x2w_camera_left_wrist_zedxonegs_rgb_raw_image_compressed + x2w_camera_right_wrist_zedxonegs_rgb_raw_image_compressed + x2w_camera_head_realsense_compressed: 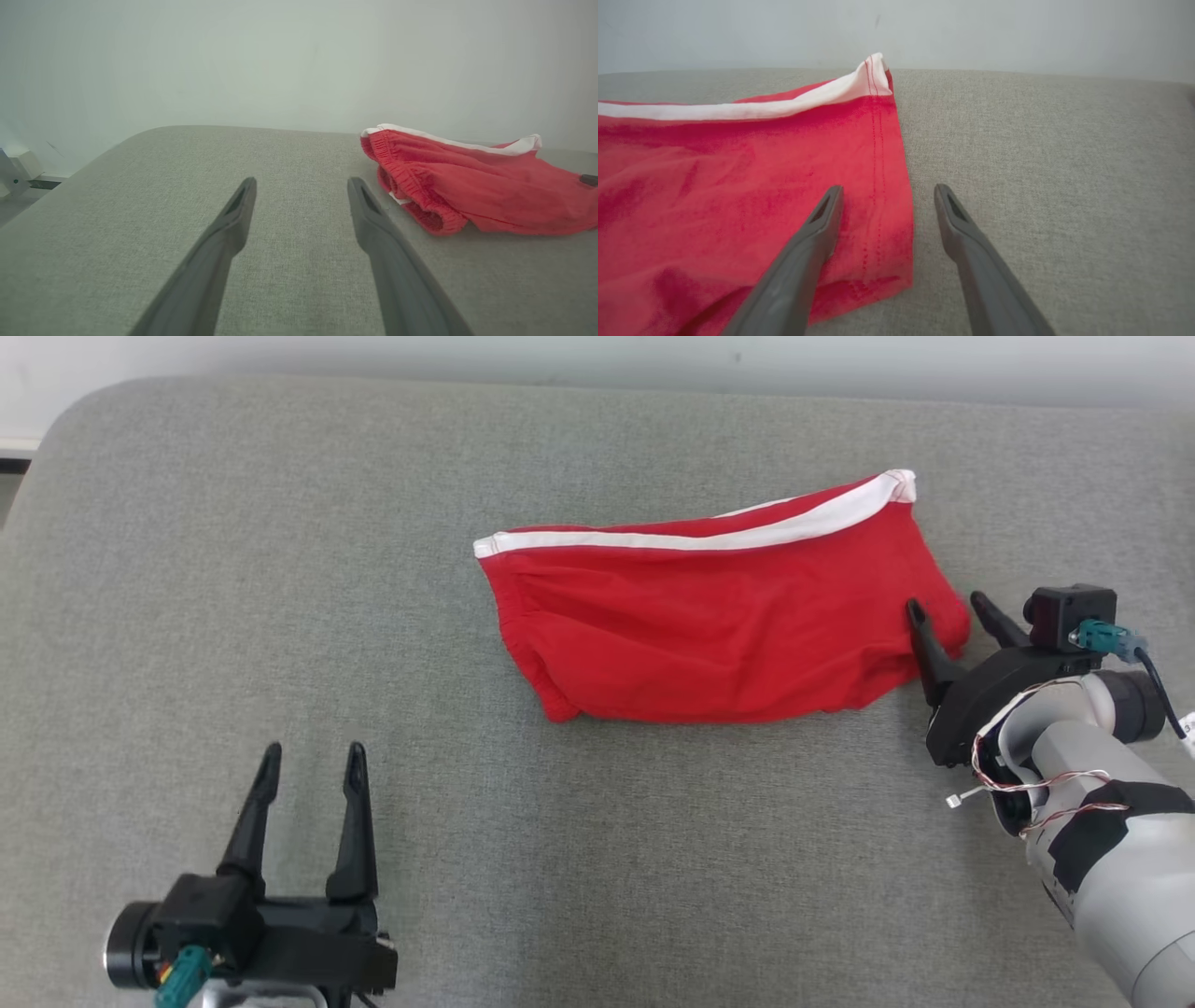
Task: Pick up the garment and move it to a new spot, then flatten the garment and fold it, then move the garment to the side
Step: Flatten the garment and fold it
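The garment point(719, 616) is a red piece with a white band along its far edge, lying folded on the grey padded surface point(280, 569) right of centre. My right gripper point(945, 605) stands open at the garment's right edge, one finger over the red cloth and the other over bare padding. In the right wrist view that edge of the garment point(738, 186) runs between the open right gripper point(886, 192). My left gripper point(314, 756) is open at the lower left, well clear of the cloth. In the left wrist view the garment point(476, 186) lies to the right of the left gripper point(301, 184).
The padded surface ends at a pale wall point(597, 359) at the back, with a rounded corner point(65, 420) at the far left. Bare padding lies left of and in front of the garment.
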Tool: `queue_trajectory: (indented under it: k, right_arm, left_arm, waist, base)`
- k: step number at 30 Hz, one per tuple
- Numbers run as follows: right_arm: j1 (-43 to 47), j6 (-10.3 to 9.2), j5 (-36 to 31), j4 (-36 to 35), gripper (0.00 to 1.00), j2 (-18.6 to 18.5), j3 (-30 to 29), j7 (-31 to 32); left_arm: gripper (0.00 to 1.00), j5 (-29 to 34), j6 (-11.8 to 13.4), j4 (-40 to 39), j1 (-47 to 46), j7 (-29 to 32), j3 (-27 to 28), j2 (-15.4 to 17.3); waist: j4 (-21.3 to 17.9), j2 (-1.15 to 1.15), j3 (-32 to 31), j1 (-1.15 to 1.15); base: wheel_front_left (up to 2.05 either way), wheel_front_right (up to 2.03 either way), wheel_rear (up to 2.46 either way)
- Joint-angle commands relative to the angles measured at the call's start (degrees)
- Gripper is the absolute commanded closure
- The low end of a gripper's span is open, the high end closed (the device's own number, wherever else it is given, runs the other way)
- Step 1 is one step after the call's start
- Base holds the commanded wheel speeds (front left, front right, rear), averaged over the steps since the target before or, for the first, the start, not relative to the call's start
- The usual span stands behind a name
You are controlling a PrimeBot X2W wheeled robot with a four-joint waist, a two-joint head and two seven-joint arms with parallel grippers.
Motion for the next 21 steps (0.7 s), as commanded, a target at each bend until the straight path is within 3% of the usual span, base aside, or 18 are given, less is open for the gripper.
queue_trajectory:
  k: [1,6,7,8,9,21]
  right_arm:
    - [0.71,-0.18,0.90,0.66,0.00,0.58,0.09,0.20]
    - [1.01,-0.18,1.98,3.01,0.00,1.84,0.87,3.13]
    - [1.36,-0.17,2.32,3.06,0.05,2.21,1.07,3.70]
    - [1.66,-0.17,2.50,2.94,0.71,2.37,1.35,4.03]
    - [2.00,-0.17,2.78,2.71,1.00,2.54,1.63,4.04]
    - [9.40,-0.18,8.05,-5.76,1.00,-0.88,1.93,0.10]
  left_arm:
    - [0.00,0.71,-0.40,0.13,1.06,-0.18,0.17,-0.45]
    - [0.00,1.59,-0.61,0.63,1.87,-0.18,1.16,-0.62]
    - [0.00,1.62,-0.66,0.74,2.05,-0.18,1.29,-0.64]
    - [0.00,1.38,-0.69,0.88,2.31,-0.18,1.32,-0.66]
    - [0.00,1.12,-0.69,1.09,2.60,-0.18,1.33,-0.67]
    - [0.00,0.46,-0.17,2.49,6.07,-0.18,1.19,-0.66]
  waist:
    - [0.44,0.00,0.24,0.01]
    - [0.82,0.00,-0.01,0.01]
    - [0.79,0.00,-0.27,0.01]
    - [0.72,0.00,-0.55,0.01]
    - [0.58,0.00,-1.03,0.01]
    - [-1.79,0.00,-7.33,0.01]
  base:
    - [0.00,0.00,0.00]
    - [0.00,0.00,0.00]
    - [0.00,0.00,0.00]
    - [0.00,0.00,0.00]
    - [0.00,0.00,0.00]
    - [0.00,0.00,0.00]
